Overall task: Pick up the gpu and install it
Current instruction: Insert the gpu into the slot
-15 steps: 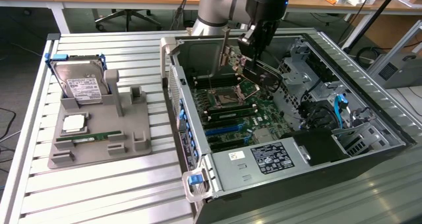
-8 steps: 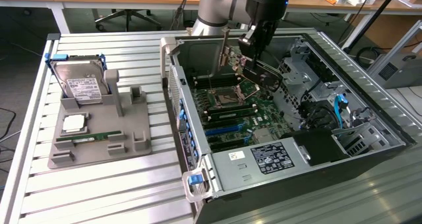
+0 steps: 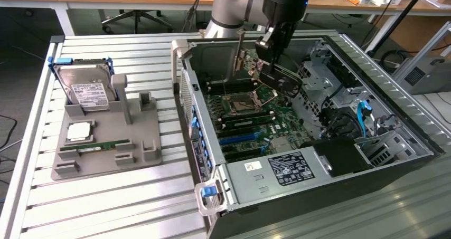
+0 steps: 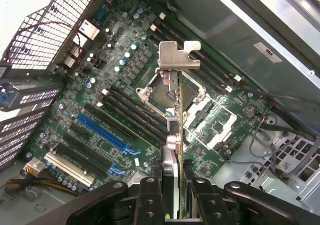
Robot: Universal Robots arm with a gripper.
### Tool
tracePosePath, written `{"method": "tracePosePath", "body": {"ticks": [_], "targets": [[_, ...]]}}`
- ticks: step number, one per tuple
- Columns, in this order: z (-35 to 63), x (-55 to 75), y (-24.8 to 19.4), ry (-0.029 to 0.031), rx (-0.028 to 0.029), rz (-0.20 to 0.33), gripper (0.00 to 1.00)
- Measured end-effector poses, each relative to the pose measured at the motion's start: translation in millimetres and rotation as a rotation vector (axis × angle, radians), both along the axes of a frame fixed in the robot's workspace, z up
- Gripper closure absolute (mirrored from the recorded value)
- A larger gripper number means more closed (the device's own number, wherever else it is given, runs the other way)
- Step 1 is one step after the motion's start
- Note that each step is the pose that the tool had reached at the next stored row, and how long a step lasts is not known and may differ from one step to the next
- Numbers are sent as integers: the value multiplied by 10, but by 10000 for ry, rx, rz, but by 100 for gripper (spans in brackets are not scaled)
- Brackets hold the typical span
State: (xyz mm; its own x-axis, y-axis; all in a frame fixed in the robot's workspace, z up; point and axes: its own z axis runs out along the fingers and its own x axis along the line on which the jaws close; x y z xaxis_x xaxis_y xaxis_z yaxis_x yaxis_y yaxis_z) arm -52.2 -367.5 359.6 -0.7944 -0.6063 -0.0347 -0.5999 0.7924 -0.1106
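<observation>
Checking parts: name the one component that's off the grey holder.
The gpu, a thin dark card held in the gripper above the motherboard inside the case; the hard drive, processor and green memory stick sit on the holder.

Drive cage (image 3: 326, 70) just beside gpu (image 3: 280, 82); motherboard (image 3: 278, 117) unobstructed below.

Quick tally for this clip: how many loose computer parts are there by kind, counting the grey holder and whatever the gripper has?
hard drive: 1, on the grey holder
memory stick: 1, on the holder
processor chip: 1, on the holder
gpu: 1, in the gripper
Total: 4
</observation>
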Motion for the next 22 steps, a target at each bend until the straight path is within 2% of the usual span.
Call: {"method": "tracePosePath", "body": {"ticks": [22], "targets": [[-3,0,0,0,-3,568,73]]}}
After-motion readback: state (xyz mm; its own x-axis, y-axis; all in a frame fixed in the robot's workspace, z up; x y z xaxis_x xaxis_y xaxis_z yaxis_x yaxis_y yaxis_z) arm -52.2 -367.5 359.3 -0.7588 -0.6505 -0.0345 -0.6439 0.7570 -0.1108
